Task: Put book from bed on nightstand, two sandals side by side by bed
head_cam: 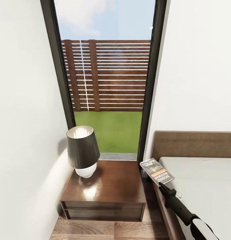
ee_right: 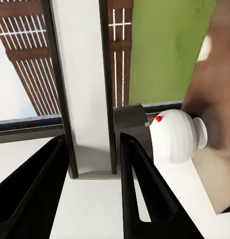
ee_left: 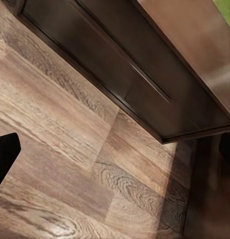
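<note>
Head view: the right arm enters from the lower right corner, its lower part cut off by the frame edge. The right gripper [head_cam: 161,185] meets the near edge of the book [head_cam: 156,171], and that edge hides the fingertips; the jaws appear pinched on the book, though the contact itself is hard to make out. The book, dark grey cover with an orange band and pale lettering, sits right of centre in the lower part of the frame, tilted, over the gap between the nightstand [head_cam: 108,186] and the bed [head_cam: 202,186], just beside the bed's corner and not resting on either. The bed is cut off at the right and bottom edges; headboard [head_cam: 195,145] partly visible. On the nightstand's far left part stands a table lamp [head_cam: 82,151], dark shade over a white round base. Behind it, the tall dark-framed window [head_cam: 108,83] shows lawn and a slatted brown fence. Right wrist view: two dark fingers [ee_right: 144,194] run up from the bottom edge with a pale surface between them, probably the book's page edges; lamp base [ee_right: 177,135] right of centre. Left wrist view: a dark finger [ee_left: 4,154] at the left edge, its partner barely visible at the right edge, so the left jaws are spread with nothing between them, over wood-plank floor [ee_left: 70,164] beside the nightstand's drawer front [ee_left: 124,74].
</note>
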